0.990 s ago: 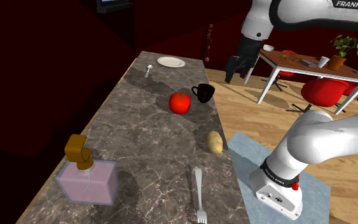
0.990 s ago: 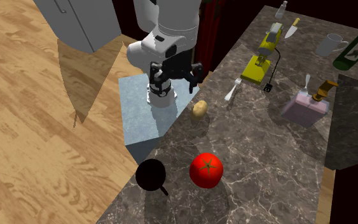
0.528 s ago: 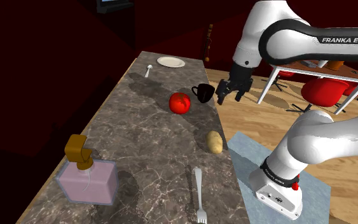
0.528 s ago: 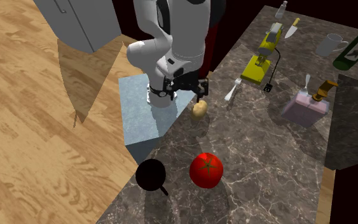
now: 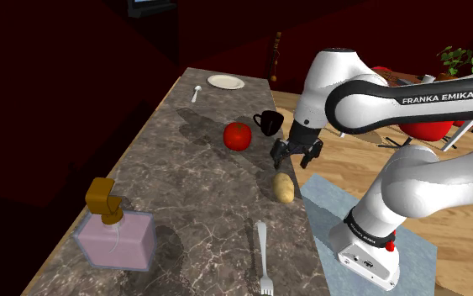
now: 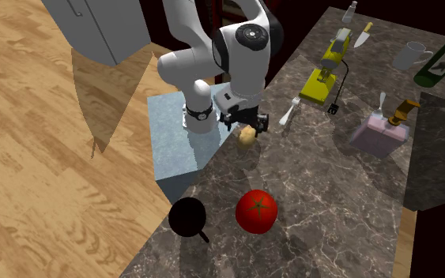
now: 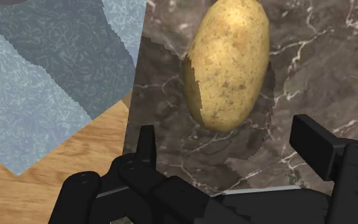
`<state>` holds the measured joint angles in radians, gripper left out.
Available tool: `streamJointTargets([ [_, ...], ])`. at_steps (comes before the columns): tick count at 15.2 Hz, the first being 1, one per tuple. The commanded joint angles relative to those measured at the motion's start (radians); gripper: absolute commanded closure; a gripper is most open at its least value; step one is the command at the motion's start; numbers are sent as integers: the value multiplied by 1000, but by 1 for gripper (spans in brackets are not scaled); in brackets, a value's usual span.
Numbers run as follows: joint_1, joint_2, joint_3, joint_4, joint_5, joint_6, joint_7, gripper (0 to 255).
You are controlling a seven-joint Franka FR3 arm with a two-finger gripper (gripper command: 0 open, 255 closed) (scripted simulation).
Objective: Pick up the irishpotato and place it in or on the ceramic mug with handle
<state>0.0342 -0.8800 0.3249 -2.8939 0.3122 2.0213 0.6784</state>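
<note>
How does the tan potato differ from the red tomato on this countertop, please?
The tan oval potato is dull and speckled; the round red tomato is glossy with a green top. The potato is elongated and lies on its side; the tomato is nearly spherical. The potato lies under the open black hand; the tomato sits beside the black mug. Both rest unheld on the dark marbled countertop.

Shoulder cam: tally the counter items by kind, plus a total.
Produce: 2 (potato, tomato)
Cutlery: 2 (fork, spoon)
Black mug: 1
Plate: 1
Soap dispenser: 1
Total: 7
</note>
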Motion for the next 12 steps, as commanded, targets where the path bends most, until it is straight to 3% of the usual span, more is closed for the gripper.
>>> streamJointTargets([
  [1,19,40,46,-34,59,75,64,0],
  [9,36,138,89,-97,109,234,63,0],
  [12,36,138,89,-97,109,234,63,0],
])
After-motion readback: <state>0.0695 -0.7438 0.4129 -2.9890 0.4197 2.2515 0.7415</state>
